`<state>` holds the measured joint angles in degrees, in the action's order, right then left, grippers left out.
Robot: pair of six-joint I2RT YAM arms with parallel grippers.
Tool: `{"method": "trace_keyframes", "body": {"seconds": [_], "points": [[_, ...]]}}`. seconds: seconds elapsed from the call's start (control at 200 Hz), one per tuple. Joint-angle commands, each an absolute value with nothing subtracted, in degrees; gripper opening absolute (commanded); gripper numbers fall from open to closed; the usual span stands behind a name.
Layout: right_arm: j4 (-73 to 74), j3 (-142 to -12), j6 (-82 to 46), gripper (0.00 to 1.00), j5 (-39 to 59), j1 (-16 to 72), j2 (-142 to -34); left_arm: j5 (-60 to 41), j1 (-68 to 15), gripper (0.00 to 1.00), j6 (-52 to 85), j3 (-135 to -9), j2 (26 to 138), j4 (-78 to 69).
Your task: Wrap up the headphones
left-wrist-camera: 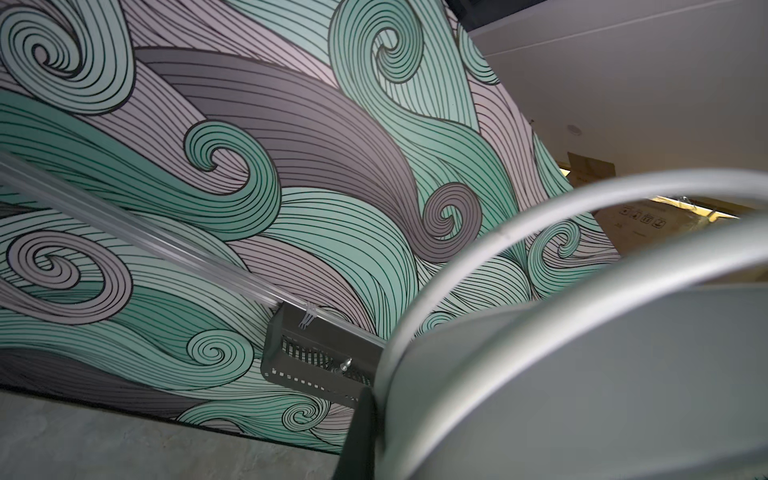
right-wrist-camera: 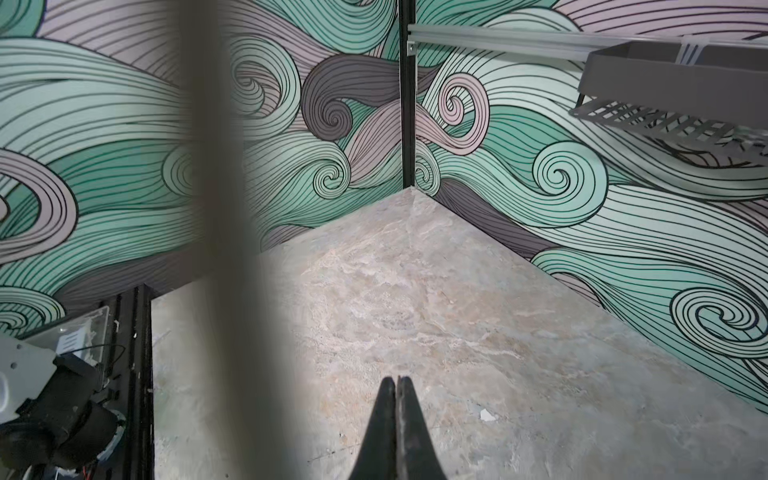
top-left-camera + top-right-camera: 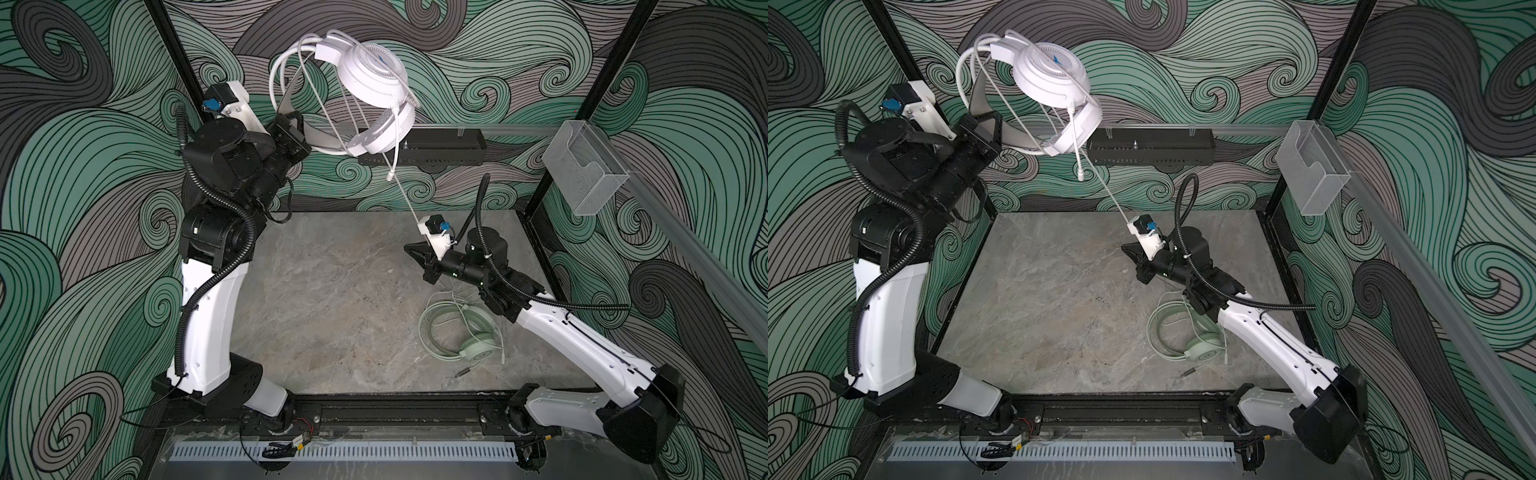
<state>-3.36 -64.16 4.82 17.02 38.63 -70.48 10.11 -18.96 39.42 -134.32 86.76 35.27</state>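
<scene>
**Right jaws pinched on the thin white cable**

My right gripper (image 2: 397,384) has its two black jaws pressed flat together. In its wrist view I see nothing between them, but it holds the white headset's thin cable. It hangs well above the grey table (image 3: 332,291), with its tip pointing to the left side.

From those jaws, the thin white cable (image 3: 405,195) runs past the small camera on that wrist. In the right wrist view it is only a wide blurry stripe (image 2: 216,208), very close to the lens.

The cable is pulled into one straight line. It slants up and away from the right wrist to the white headset (image 3: 370,83), which hangs high in the air by the back wall. A few loops of cable already go around that headset.

My left gripper (image 3: 291,120) is clamped on the headset's grey headband and holds it up there.

The green headset (image 3: 478,345) lies on the table under my right arm, with its cable in loose rings beside it.

The right arm already has the cable and pulls it taut.
</scene>
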Motion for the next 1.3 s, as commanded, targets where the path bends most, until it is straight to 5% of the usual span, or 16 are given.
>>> {"method": "trace_keyframes", "body": {"seconds": [0.0, 0.585, 1.296], "points": [[-8.5, -62.4, 7.1, 0.00, 11.1, 40.8, -69.8, 12.2, -17.3, 0.00, 47.9, -132.8, 85.1, 28.4], [-18.9, -66.5, 20.3, 0.00, 2.3, 57.7, -74.7, 12.7, -15.2, 0.00, 58.5, -116.2, 85.5, 24.4], [-18.6, -63.3, 20.8, 0.00, 3.1, 59.4, -77.3, 7.3, -14.2, 0.00, 63.6, -111.2, 84.6, 19.3]]}}
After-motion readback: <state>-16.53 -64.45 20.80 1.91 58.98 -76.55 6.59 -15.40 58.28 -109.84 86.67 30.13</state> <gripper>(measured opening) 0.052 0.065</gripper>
